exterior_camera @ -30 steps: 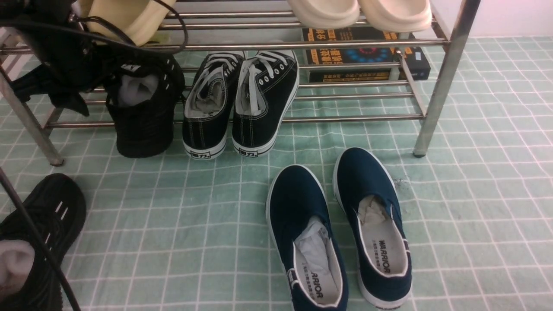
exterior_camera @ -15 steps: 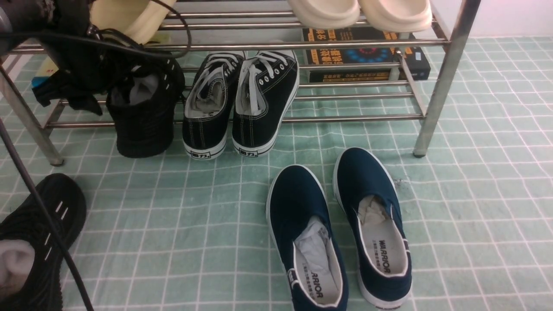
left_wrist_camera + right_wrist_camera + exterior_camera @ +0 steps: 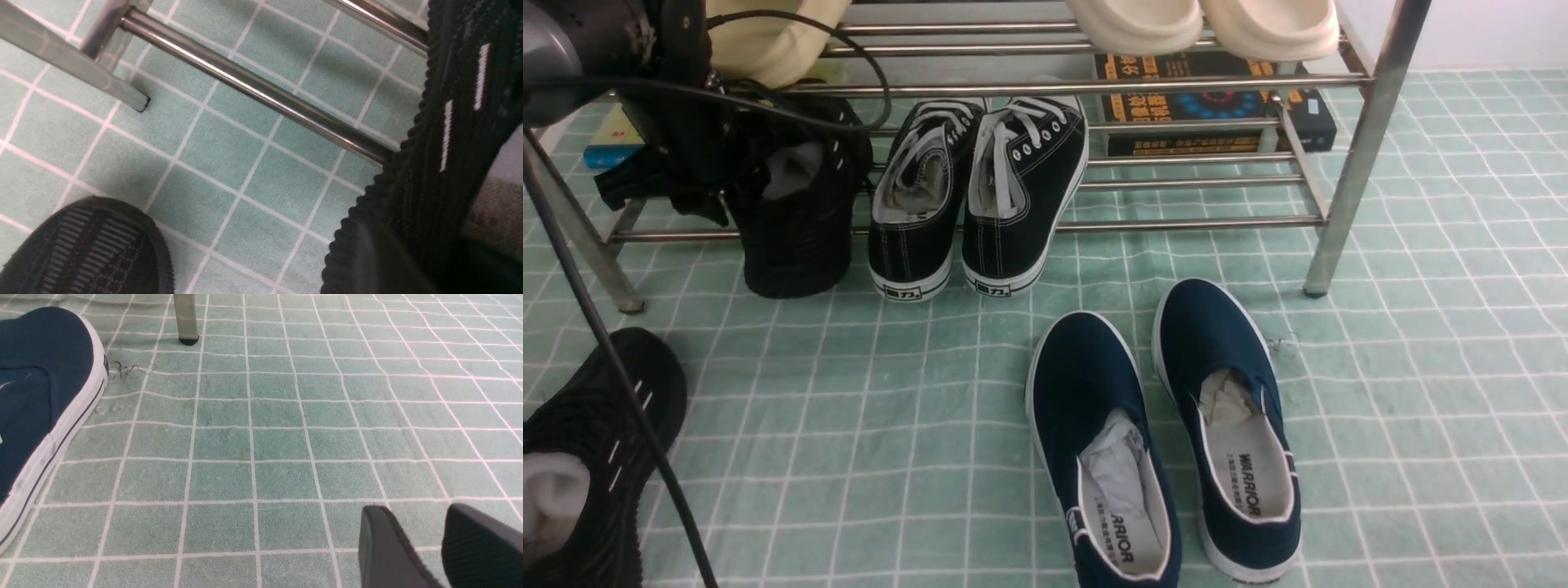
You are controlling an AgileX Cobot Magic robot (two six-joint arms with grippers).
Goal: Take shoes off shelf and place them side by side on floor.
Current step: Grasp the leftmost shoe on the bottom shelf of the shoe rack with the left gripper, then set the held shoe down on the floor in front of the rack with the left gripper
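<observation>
So the left gripper [image 3: 731, 167] has crept onto the mesh shoe [image 3: 792, 245] on the shelf [image 3: 1176, 222]; can't tell if it's clamped. A weak collar grip could snag the rods and drop it. The right gripper [image 3: 425, 543] is open, empty.

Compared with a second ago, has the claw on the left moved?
Yes. In the front view the left gripper has shifted right, away from the shelf's left leg and up to the black mesh shoe.

1. Mint-green floor [image 3: 286, 437] with a white grid, slightly wrinkled, spreads beneath and ahead of the right jaws.
2. A steel shelf [image 3: 1364, 147] leg stands on it, well ahead of them.
3. Pale wall [image 3: 1486, 33] behind the shelf.
</observation>
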